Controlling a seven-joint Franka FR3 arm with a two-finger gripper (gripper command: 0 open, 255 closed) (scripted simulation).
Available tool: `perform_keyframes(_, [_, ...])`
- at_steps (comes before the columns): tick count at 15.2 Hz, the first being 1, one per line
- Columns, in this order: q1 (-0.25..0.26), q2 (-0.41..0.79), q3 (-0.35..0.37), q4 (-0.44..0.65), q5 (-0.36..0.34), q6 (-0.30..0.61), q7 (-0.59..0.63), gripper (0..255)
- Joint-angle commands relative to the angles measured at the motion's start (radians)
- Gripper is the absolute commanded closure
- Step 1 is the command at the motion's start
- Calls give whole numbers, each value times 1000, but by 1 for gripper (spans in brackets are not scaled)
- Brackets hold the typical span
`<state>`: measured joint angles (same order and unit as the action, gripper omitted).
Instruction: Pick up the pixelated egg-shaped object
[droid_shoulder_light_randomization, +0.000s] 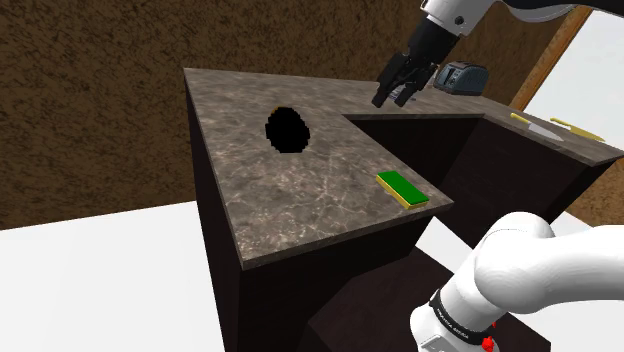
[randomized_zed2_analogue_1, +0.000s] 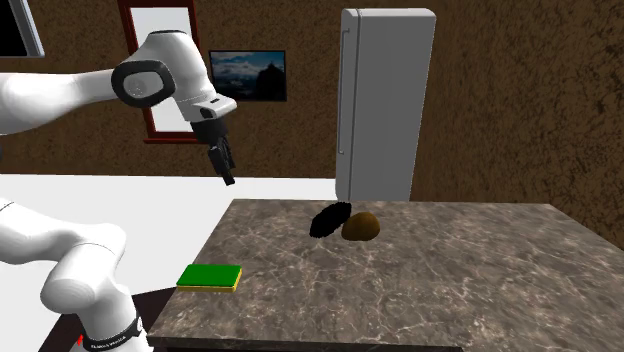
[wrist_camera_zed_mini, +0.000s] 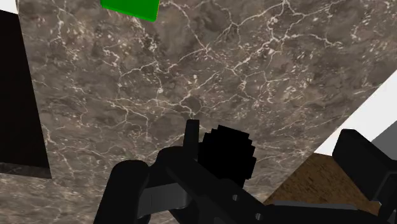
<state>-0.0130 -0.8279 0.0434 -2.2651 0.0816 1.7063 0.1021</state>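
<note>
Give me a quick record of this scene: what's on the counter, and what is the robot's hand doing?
surface: dark marbled counter
target: black pixelated egg, lying on the counter
next to it: brown lump
other item: green pad, near the counter's edge
hand: gripper open, empty, up in the air, well away from the egg
status: egg not yet picked up

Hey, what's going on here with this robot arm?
A white arm is set to pick up the black egg lying on the counter. Its hand hangs open in the air above the counter, apart from the egg and holding nothing. A green block lies near the counter's edge.
</note>
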Motion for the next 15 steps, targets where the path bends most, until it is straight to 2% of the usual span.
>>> perform_keyframes(1, [0, 0, 0, 0, 0, 0, 0, 0])
perform_keyframes(5, [54, 123, -169, 29, 70, 62, -205, 0])
perform_keyframes(9, [124, 288, -334, 107, 177, 78, -426, 0])
perform_keyframes(12, [181, 439, -455, 197, 287, 49, -602, 0])
perform_keyframes(15, [225, 620, -564, 317, 427, -28, -783, 0])
